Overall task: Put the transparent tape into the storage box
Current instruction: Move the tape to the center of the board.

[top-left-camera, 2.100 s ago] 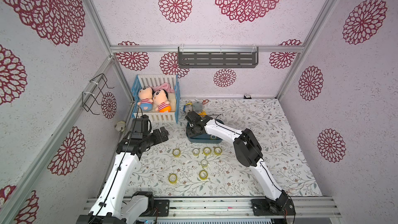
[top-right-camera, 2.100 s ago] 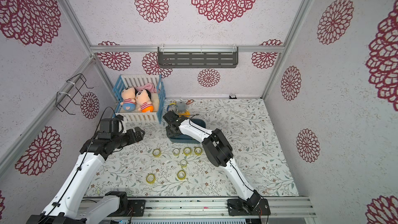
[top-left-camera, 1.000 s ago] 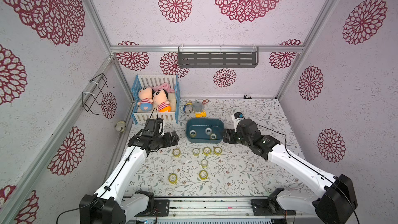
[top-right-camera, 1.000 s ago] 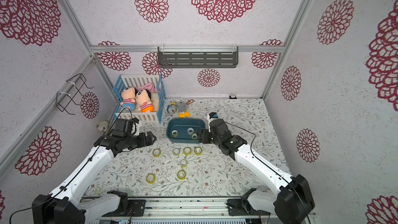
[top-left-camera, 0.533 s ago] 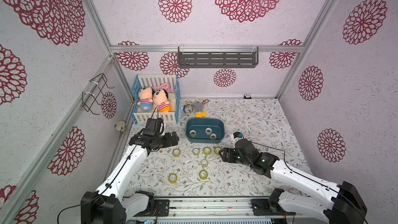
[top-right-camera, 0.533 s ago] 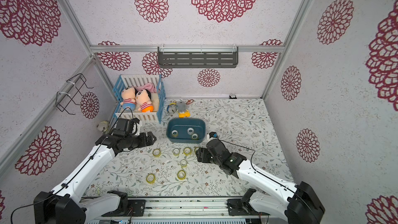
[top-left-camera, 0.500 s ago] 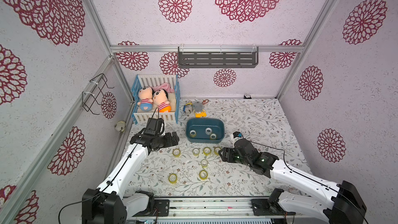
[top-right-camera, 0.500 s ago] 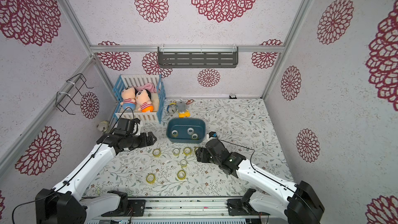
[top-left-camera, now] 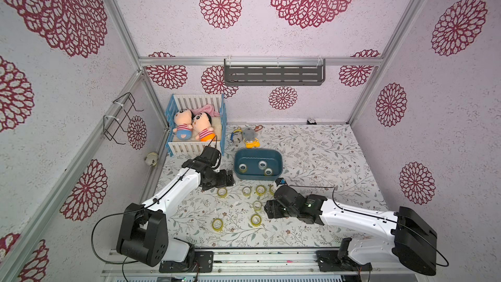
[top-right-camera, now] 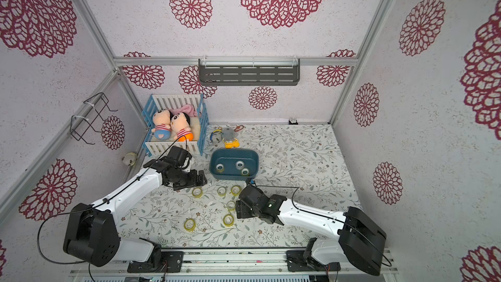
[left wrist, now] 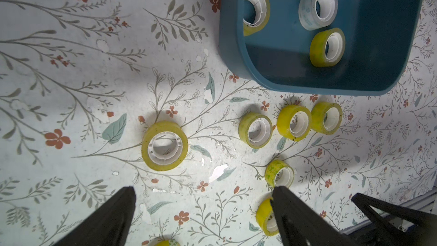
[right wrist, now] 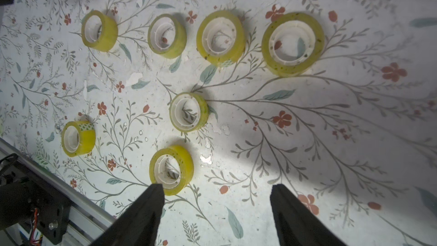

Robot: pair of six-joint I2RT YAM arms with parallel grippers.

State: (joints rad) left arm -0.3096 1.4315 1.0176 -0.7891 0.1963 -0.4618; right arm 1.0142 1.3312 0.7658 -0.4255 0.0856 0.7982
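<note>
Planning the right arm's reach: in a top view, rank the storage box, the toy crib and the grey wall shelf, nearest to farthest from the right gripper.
1. storage box, on the table just beyond the right gripper.
2. toy crib, back corner on the robot's left.
3. grey wall shelf, mounted high at the back.

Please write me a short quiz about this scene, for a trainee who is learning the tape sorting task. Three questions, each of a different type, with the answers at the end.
1. Count: how many tape rolls lie inside the storage box?
2. True or false: the right gripper is holding a roll.
3. Choose one. The left gripper is: A) shut on a roll; B) open and empty; C) down inside the box.

Key: 1) three; 2) false, its jaws are apart with nothing between them; 3) B.
</note>
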